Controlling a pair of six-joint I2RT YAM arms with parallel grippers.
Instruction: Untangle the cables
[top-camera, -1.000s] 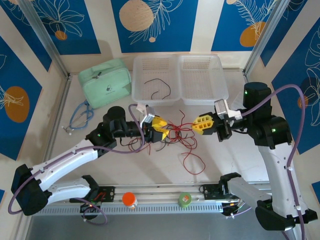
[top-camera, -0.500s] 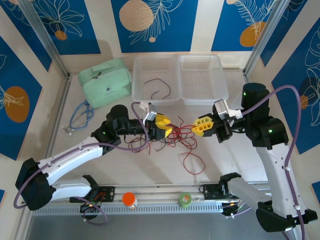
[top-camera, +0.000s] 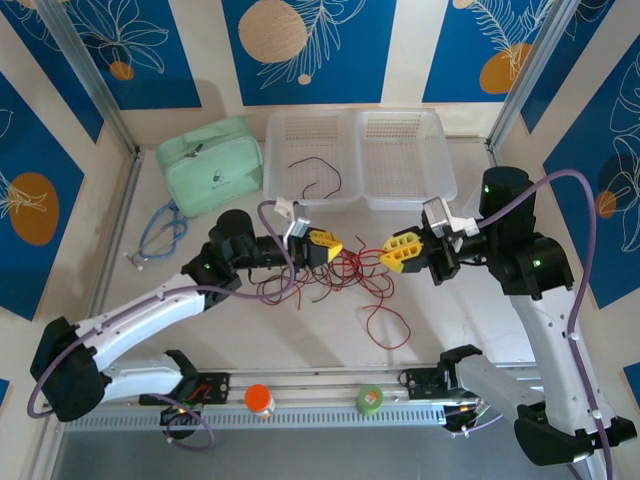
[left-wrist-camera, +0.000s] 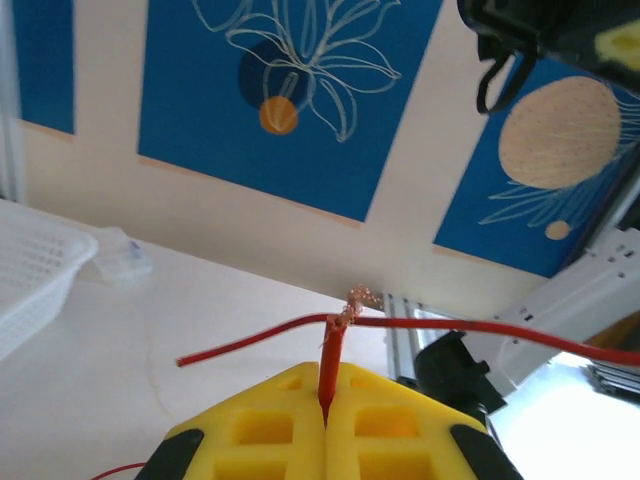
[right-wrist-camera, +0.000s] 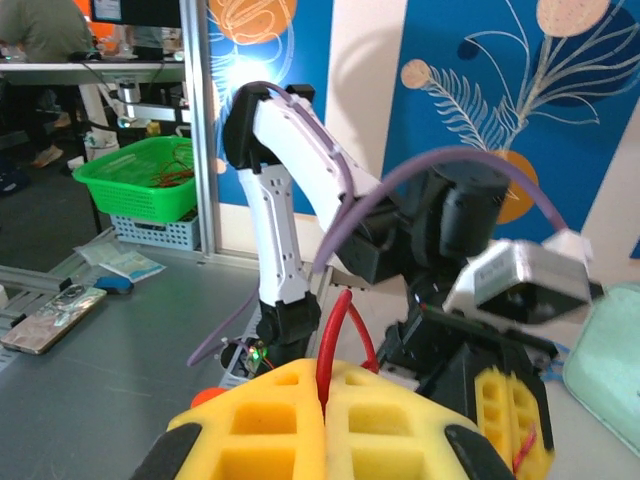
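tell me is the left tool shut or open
Shut on a red wire: the yellow halves of the left tool meet, pinching it.

Bright even light, faint shadows, sharp focus

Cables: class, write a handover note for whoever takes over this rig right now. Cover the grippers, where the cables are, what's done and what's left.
Left gripper: shut on a red cable.
Right gripper: shut on a red strand.
Tangle: lies between the two grippers, red and black mixed. One red loop trails out on the near side.
Done: one cable lies in the left basket.
Left: the tangle is not yet pulled apart; probably separate it strand by strand.
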